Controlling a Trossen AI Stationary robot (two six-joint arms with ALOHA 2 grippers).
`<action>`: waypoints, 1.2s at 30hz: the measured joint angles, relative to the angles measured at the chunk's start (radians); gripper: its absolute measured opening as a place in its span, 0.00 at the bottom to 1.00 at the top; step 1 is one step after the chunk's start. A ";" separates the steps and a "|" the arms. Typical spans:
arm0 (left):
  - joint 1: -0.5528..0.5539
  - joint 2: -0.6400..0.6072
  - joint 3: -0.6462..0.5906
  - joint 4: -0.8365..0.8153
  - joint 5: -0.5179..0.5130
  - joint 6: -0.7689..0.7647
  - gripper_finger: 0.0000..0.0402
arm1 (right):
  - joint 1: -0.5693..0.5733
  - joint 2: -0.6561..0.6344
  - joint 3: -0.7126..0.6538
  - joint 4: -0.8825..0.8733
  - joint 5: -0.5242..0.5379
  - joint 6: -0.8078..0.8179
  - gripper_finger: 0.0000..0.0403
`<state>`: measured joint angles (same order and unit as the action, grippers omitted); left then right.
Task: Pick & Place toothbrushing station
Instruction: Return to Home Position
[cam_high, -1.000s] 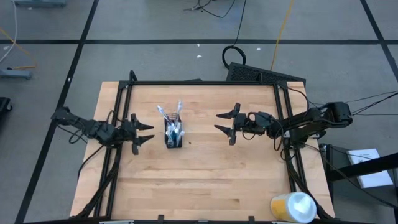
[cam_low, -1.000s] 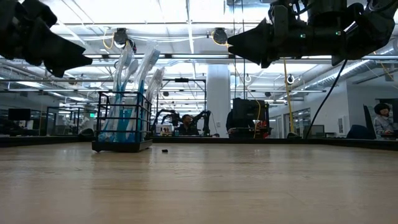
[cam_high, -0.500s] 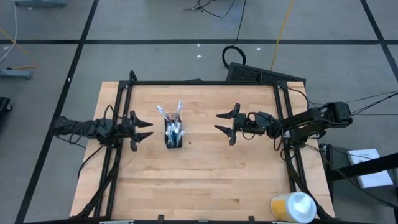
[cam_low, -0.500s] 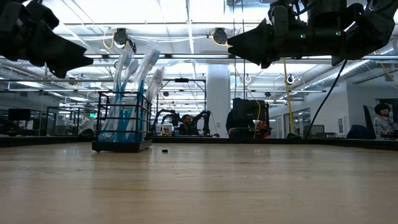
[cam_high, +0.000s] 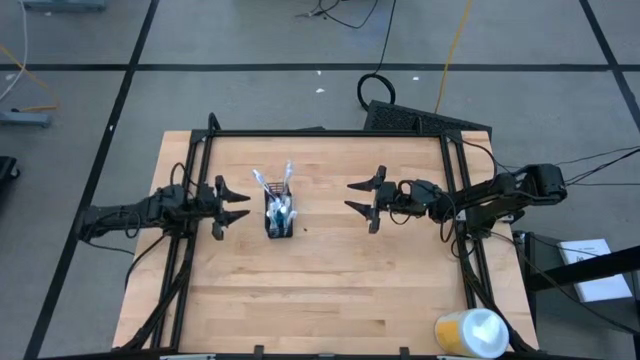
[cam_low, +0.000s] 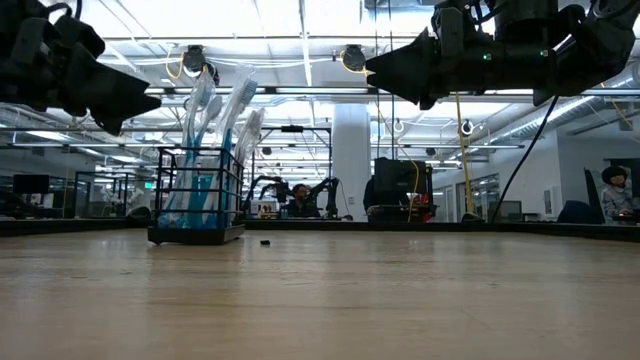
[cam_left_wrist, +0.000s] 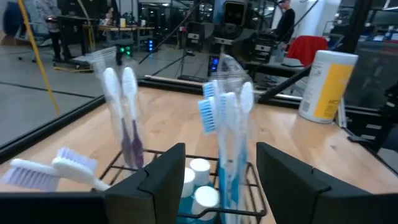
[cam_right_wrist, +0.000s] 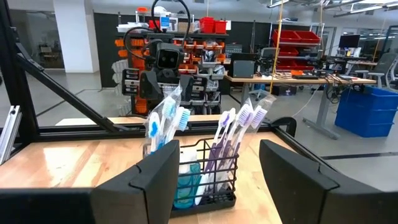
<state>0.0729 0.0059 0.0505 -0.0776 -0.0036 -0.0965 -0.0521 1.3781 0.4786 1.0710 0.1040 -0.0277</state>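
Observation:
The small black mesh holder (cam_high: 279, 218) stands upright on the wooden table, left of centre, with blue-and-white and purple toothbrushes (cam_high: 273, 185) sticking up from it and small tubes (cam_left_wrist: 198, 180) inside. It also shows in the low view (cam_low: 197, 205) and the right wrist view (cam_right_wrist: 198, 174). My left gripper (cam_high: 236, 207) is open, above the table just left of the holder, fingers pointing at it. My right gripper (cam_high: 358, 203) is open, raised above the table right of the holder.
A yellow-and-white round container (cam_high: 470, 332) stands at the table's near right corner. A tiny dark speck (cam_low: 264, 241) lies on the table beside the holder. Black frame rails (cam_high: 320, 132) run along the table's edges. People sit in the room beyond (cam_low: 298, 199).
My left gripper has moved toward the table's right edge, closer to the holder, staying open. The holder and my right gripper have kept still.

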 joint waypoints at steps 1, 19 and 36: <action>0.015 0.000 0.000 -0.001 0.009 -0.003 0.50 | 0.000 0.000 0.000 0.000 0.000 0.000 0.53; 0.048 0.043 -0.035 0.096 0.073 0.016 0.50 | -0.001 0.000 0.000 -0.017 0.000 0.000 0.53; 0.027 0.060 -0.035 0.102 0.063 0.109 0.50 | -0.002 -0.073 -0.005 -0.139 0.018 -0.024 0.53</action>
<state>0.0998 0.0655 0.0151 0.0246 0.0598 0.0125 -0.0540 1.3049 0.4732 0.9317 0.1217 -0.0513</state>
